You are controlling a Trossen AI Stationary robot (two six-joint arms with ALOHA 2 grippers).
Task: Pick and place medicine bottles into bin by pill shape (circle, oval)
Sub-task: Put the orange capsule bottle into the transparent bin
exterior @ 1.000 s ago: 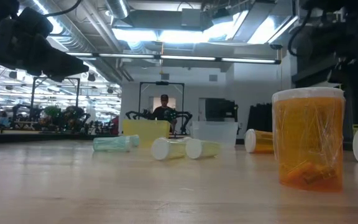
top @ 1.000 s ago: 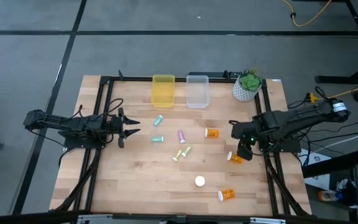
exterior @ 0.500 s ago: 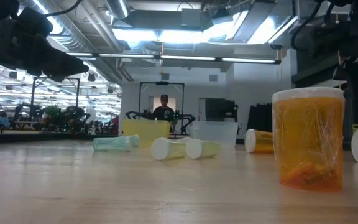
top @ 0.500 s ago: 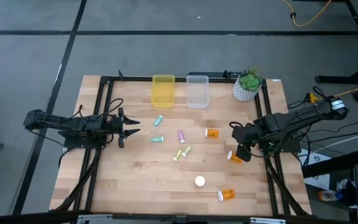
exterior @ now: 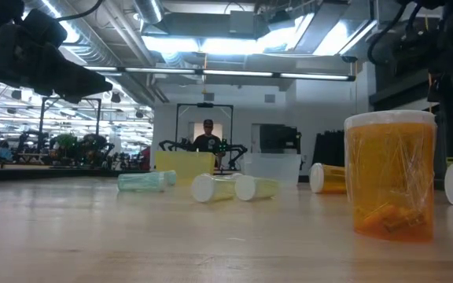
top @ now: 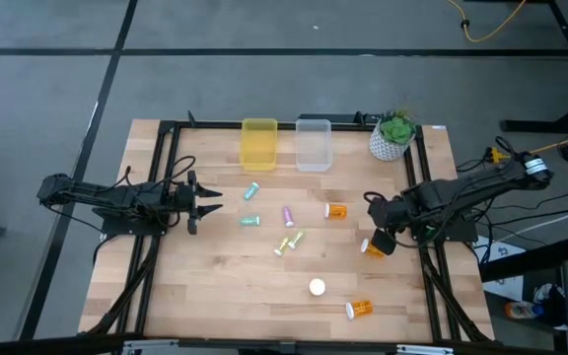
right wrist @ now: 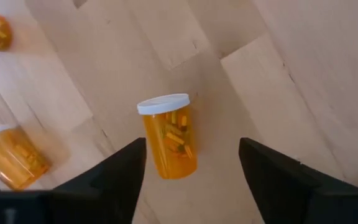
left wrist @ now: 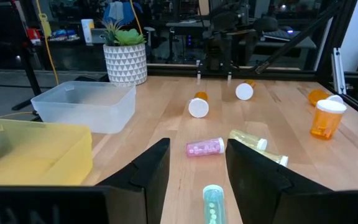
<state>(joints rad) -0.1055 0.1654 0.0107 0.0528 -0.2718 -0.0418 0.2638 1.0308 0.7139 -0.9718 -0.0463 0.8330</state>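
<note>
An orange medicine bottle [right wrist: 168,143] with a white cap lies on its side on the wood at the table's right [top: 374,248]. My right gripper [right wrist: 191,180] hangs over it, pointing steeply down and open, one finger on each side of the bottle without touching it. My left gripper [top: 205,204] waits open at the table's left, level, its fingers [left wrist: 148,174] aimed at the middle. There lie teal [top: 252,189], purple [top: 288,215] and yellow-green [top: 287,244] bottles. Another orange bottle [top: 335,210] lies farther back.
A yellow bin [top: 258,144] and a clear bin [top: 313,144] stand at the far edge, with a potted plant [top: 392,136] at the far right. An upright orange bottle [top: 317,287] and a lying one [top: 359,309] are near the front edge.
My right gripper has turned about its own pointing line above the orange bottle and shifted slightly toward the table's left. The bottles have kept their places.
</note>
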